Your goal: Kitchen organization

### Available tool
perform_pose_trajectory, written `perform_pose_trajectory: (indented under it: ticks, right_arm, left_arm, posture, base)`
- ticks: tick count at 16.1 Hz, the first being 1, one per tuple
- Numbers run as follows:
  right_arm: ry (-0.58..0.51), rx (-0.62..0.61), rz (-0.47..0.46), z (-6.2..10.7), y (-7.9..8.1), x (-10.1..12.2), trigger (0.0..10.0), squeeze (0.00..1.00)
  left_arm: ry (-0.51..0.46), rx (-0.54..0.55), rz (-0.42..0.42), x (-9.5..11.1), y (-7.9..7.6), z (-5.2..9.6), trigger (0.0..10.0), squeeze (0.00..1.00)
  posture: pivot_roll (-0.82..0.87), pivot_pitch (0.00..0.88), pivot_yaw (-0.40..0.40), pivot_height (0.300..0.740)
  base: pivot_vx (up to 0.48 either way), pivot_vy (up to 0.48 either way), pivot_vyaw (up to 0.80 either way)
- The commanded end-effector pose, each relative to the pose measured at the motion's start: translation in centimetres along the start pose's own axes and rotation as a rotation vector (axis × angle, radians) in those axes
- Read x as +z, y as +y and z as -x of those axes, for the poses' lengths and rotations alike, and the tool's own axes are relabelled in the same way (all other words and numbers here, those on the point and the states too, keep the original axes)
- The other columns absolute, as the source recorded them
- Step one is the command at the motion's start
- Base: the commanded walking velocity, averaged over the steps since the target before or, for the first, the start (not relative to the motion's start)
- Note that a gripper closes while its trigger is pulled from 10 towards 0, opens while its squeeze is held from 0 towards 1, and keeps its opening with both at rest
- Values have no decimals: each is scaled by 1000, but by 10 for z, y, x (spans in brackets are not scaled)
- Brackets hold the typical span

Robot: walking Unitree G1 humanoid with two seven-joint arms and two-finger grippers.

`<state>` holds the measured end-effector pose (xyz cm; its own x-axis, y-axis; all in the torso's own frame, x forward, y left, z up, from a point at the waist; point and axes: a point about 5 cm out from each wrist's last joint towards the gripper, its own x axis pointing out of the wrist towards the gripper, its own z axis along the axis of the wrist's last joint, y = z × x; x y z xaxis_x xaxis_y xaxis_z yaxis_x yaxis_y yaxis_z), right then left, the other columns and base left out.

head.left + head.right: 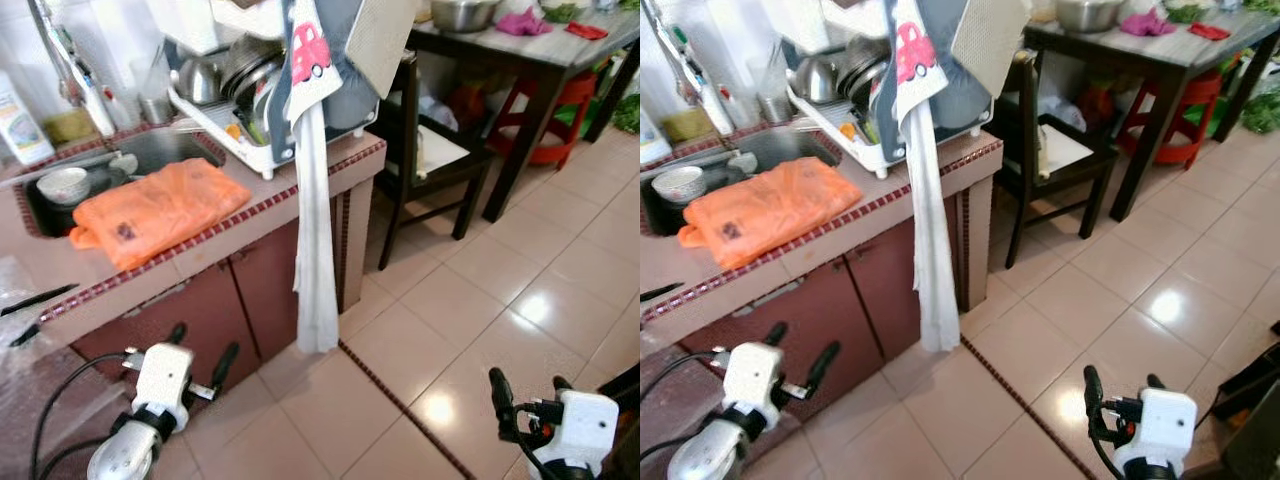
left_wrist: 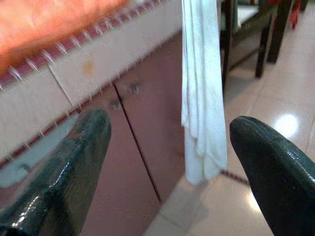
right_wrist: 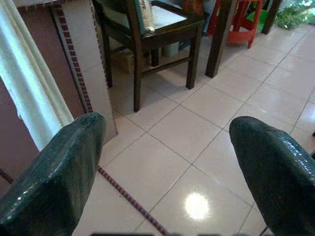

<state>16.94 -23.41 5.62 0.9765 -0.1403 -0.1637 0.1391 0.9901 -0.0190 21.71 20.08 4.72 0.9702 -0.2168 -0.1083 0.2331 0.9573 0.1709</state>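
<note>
Left gripper (image 1: 202, 357) and right gripper (image 1: 528, 393) hang low over the tiled floor (image 1: 520, 290), jaws apart, empty. An orange bag (image 1: 155, 210), seemingly plastic, lies on the counter (image 1: 250, 215) beside the sink (image 1: 150, 155); a white towel (image 1: 315, 250) hangs off the dish rack (image 1: 250, 140)

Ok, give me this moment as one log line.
left end effector: open, low by counter | right end effector: open, over floor | orange bag: on counter | white towel: hanging

No text or label can be read.
</note>
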Motion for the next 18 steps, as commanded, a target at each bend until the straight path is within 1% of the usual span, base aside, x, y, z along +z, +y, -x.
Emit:
perform_pose_trajectory:
  ticks: [1,2,3,4,5,6,7,8,9,10,11,12,13,14,15,16,17,18]
  right_arm:
    - [-15,56,52,-1,6,12,10000,0]
    - [-16,95,108,-1,9,17,10000,0]
    - [-9,110,129,-2,10,20,10000,0]
    - [5,126,129,-4,12,21,10000,0]
    - [17,139,139,-8,14,20,10000,0]
    - [19,149,146,-11,16,20,10000,0]
    - [4,154,159,-15,18,24,10000,0]
    - [-16,155,166,-18,19,28,10000,0]
    - [-59,125,172,-22,16,38,10000,0]
    - [-97,67,159,-24,10,47,10000,0]
    - [-104,51,147,-24,9,49,10000,0]
    - [-129,26,156,-22,12,54,10000,0]
    - [-150,-3,157,-19,16,58,10000,0]
    - [-164,-17,150,-17,18,61,10000,0]
    - [-187,-20,137,-11,28,66,10000,0]
    - [-199,-10,160,-9,32,67,10000,0]
    - [-199,-19,172,-7,35,66,10000,0]
    - [-195,-54,177,-6,33,66,10000,0]
  left_arm:
    - [-43,28,-24,14,1,-1,10000,0]
    - [-55,38,-36,18,-1,2,10000,0]
    - [-59,39,-42,18,-2,2,10000,0]
    - [-44,71,-12,16,-2,3,10000,0]
    - [-47,86,-32,15,-2,-1,10000,0]
    - [-47,114,-12,15,-3,-4,10000,0]
    - [-52,120,1,18,-6,-8,10000,0]
    - [-57,108,6,20,-8,-9,10000,0]
    - [-54,105,-11,21,-7,-4,10000,0]
    - [-67,123,-19,26,-3,-3,10000,0]
    - [-80,127,-25,31,-2,-4,10000,0]
    - [-115,159,-8,41,1,-8,10000,0]
    - [-136,190,-10,45,4,-9,10000,0]
    - [-124,216,1,43,8,-8,10000,0]
    - [-100,264,0,39,17,-7,10000,0]
    - [-94,264,-5,36,19,-8,10000,0]
    - [-94,234,-9,35,17,-11,10000,0]
    - [-101,222,-18,36,17,-14,10000,0]
  posture:
    - [-102,40,-9,740]
    - [-92,33,-40,740]
    - [-84,35,-61,740]
    - [-77,37,-79,740]
    - [-71,38,-83,740]
    - [-75,39,-77,740]
    - [-80,37,-49,740]
    - [-79,38,-41,740]
    - [-74,45,-18,740]
    - [-67,54,-16,740]
    - [-68,55,-16,740]
    - [-66,65,-22,740]
    - [-64,66,-23,740]
    - [-61,63,-23,740]
    - [-64,66,-13,740]
    - [-64,66,-13,740]
    - [-69,71,8,740]
    - [-73,70,11,740]
  base:
    - [0,0,0]
    - [0,0,0]
    - [0,0,0]
    - [0,0,0]
    - [0,0,0]
    - [0,0,0]
    - [0,0,0]
    - [0,0,0]
    - [0,0,0]
    - [0,0,0]
    - [0,0,0]
    - [0,0,0]
    - [0,0,0]
    - [0,0,0]
    - [0,0,0]
    - [0,0,0]
    - [0,0,0]
    - [0,0,0]
